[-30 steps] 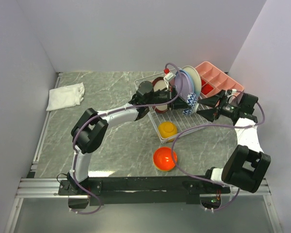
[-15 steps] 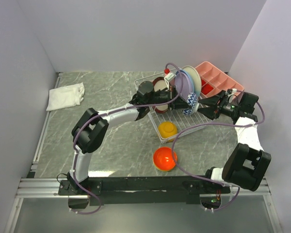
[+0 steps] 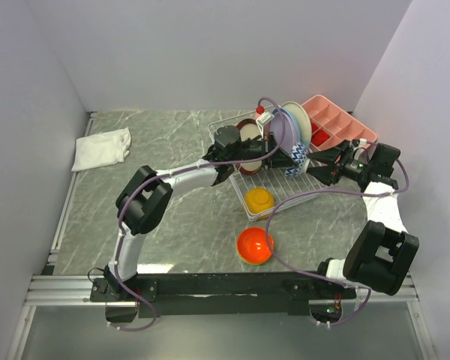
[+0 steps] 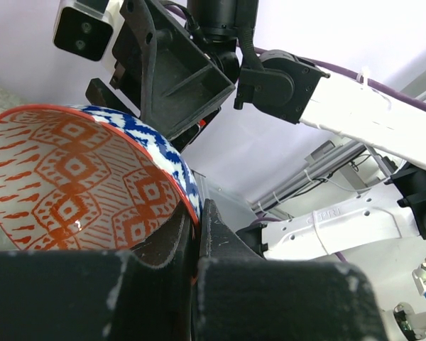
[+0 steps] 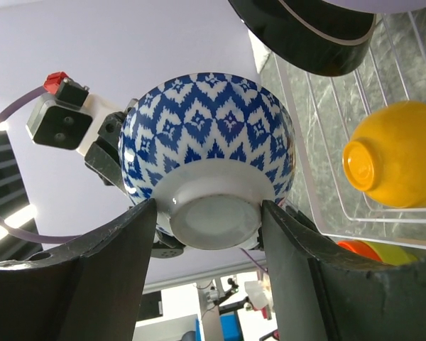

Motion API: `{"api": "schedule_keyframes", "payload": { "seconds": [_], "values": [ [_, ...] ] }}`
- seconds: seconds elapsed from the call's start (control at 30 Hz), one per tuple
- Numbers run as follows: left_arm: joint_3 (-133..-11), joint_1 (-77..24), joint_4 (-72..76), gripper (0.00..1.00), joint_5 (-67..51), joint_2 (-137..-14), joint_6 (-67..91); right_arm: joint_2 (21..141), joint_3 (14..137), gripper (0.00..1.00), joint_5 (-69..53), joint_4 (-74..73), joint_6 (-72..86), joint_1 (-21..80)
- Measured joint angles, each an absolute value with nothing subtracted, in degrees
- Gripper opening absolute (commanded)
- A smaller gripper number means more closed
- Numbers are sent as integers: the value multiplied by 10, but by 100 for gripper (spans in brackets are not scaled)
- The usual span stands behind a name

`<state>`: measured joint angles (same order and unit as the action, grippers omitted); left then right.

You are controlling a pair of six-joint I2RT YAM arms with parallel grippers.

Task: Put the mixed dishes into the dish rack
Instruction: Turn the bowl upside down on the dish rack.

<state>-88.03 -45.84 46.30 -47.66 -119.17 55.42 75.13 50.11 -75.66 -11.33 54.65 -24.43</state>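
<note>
A blue-and-white patterned bowl (image 5: 209, 135) fills the frame bottom-first, the right gripper (image 5: 208, 213) with its dark fingers (image 5: 106, 277) set against either side of the white foot, while an orange-yellow bowl (image 5: 394, 153) lies tipped in the white wire dish rack (image 5: 309, 188) beneath a dark plate (image 5: 305, 35).

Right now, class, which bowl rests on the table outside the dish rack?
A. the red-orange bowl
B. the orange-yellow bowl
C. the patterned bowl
A: the red-orange bowl sits on the table in front of the rack, while the orange-yellow bowl lies upside down inside the dish rack and the patterned bowl is held off the table.
</note>
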Motion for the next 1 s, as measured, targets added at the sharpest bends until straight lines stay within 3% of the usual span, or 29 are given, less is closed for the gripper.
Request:
{"api": "schedule_keyframes", "payload": {
  "seconds": [0.37,0.53,0.67,0.77,0.8,0.87,1.0],
  "values": [
    [-888,-458,474,1,-477,-1202,573,751,491,62,-757,-102,553,-248],
    [-888,-458,489,1,-478,-1210,591,751,484,70,-758,-102,555,-251],
    [-888,-458,509,1,-480,-1216,597,750,484,59,-763,-108,557,-251],
    [-888,-458,523,2,-481,-1221,607,749,484,41,-761,-109,552,-253],
    [-889,-456,526,10,-481,-1222,610,749,484,32,-762,-108,551,-254],
    [-891,-456,528,15,-482,-1224,612,749,484,24,-762,-106,550,-254],
    [-893,-458,525,55,-478,-1225,607,748,484,19,-762,-113,546,-252]
  ]
}}
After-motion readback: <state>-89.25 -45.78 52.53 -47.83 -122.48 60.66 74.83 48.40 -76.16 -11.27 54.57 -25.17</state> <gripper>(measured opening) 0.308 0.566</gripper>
